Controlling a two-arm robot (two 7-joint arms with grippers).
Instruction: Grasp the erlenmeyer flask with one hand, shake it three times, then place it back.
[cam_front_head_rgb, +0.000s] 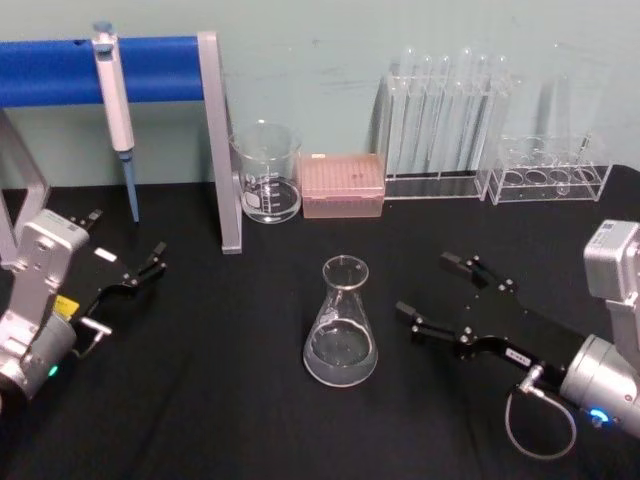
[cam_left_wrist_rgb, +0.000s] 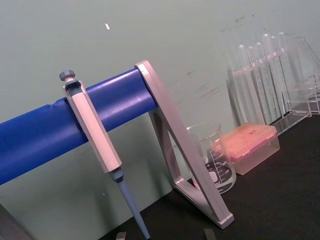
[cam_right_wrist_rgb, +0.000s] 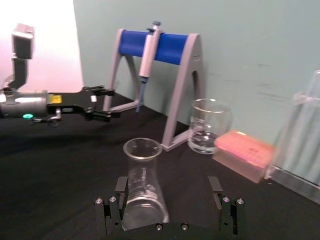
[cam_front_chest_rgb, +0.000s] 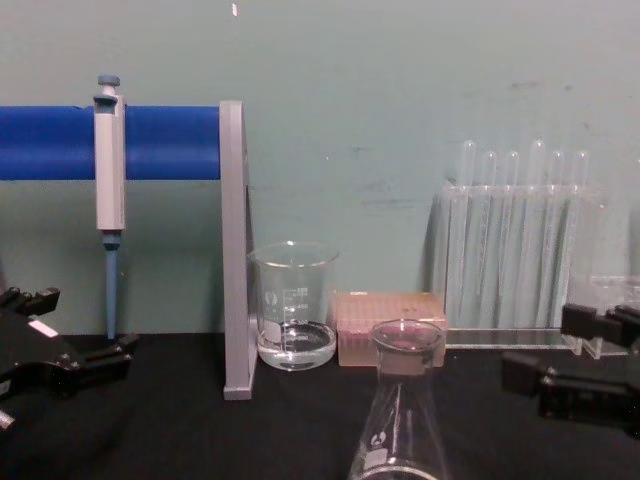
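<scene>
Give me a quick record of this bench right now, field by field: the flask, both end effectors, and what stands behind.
flask: flask upright on the black table, ungrasped
right end effector: right end effector open, facing the flask from its right, not touching
left end effector: left end effector open, far left, away from the flask
behind: beaker, pink box, test tubes in a rack, pipette hanging on the blue stand
task step: grasp not yet made

The erlenmeyer flask (cam_front_head_rgb: 341, 325) is clear glass, wide at the bottom and thin at the neck; it stands straight up on the black table (cam_front_head_rgb: 230, 420), open mouth on top; the right gripper (cam_front_head_rgb: 428, 287) is black, its fingers wide apart, just beside the flask, not touching it.
</scene>
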